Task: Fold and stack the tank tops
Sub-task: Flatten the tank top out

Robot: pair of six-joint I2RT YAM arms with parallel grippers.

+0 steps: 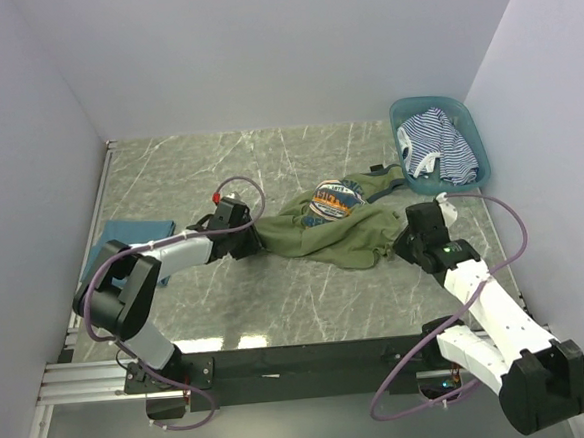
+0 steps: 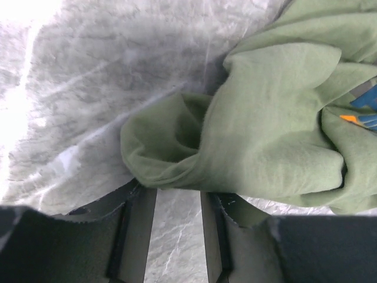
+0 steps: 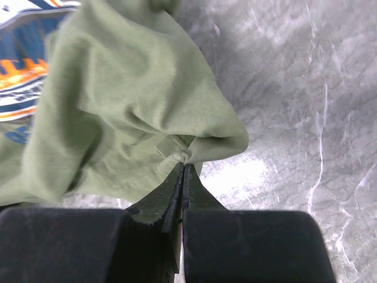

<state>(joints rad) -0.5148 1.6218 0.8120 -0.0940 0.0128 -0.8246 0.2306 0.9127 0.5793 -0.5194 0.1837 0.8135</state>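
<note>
The olive-green tank top [image 1: 338,231] lies crumpled mid-table, its round orange-blue graphic [image 1: 331,201] facing up. My left gripper [image 1: 256,240] is at its left edge. In the left wrist view it [image 2: 177,197] is open, and a fold of the olive cloth [image 2: 265,135] lies just past the fingertips [image 2: 140,203], not between them. My right gripper [image 1: 399,244] is at the top's right edge. In the right wrist view it [image 3: 184,164] is shut on a pinch of the olive cloth [image 3: 135,106]. The teal-blue top [image 1: 128,235] lies flat at the left. The striped top [image 1: 435,147] lies in the basket.
The teal plastic basket [image 1: 480,151] stands at the back right against the wall. White walls close in the table on the left, back and right. Bare marble surface shows in front of the olive top [image 1: 298,299] and at the back [image 1: 238,163].
</note>
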